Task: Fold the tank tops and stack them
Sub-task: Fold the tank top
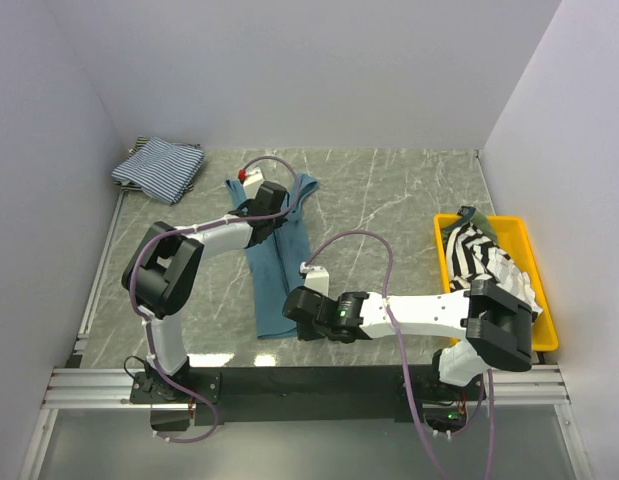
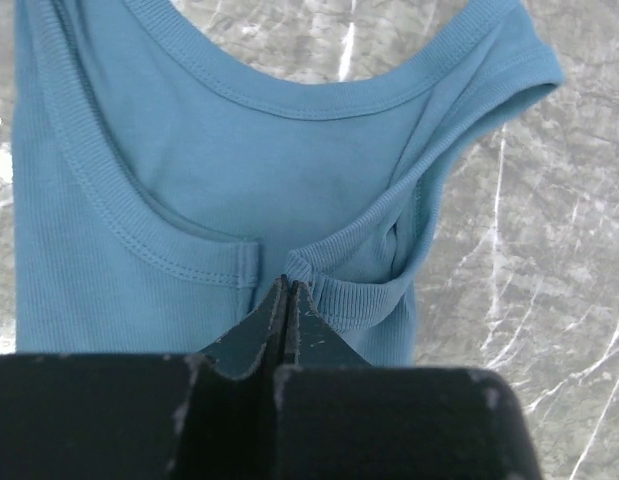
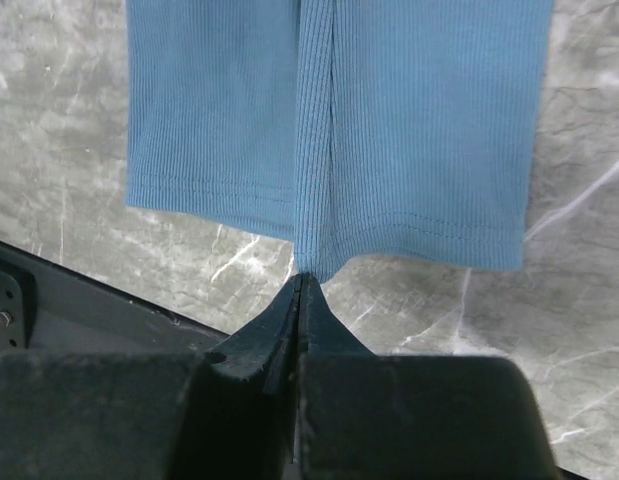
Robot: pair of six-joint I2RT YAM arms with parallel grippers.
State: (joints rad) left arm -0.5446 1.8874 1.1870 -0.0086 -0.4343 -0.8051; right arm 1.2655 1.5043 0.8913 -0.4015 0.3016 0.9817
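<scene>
On the marble table [image 1: 409, 200], the left gripper [image 2: 287, 290] and right gripper [image 3: 301, 285] squeeze the teal tank top [image 1: 274, 265] left of the yellow tray [image 1: 504, 222]; the blue-striped top [image 1: 159, 165] is folded, the black-striped top [image 1: 479, 260] and green top [image 1: 457, 228] wait inside it

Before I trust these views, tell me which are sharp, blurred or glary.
Top external: even light, sharp, but for soft shadows on the table and glare at its front edge on the left. Left wrist: teal tank top crisp, left fingers dark and featureless, glare on marble at left. Right wrist: hem stitching crisp, right fingers dark.
</scene>
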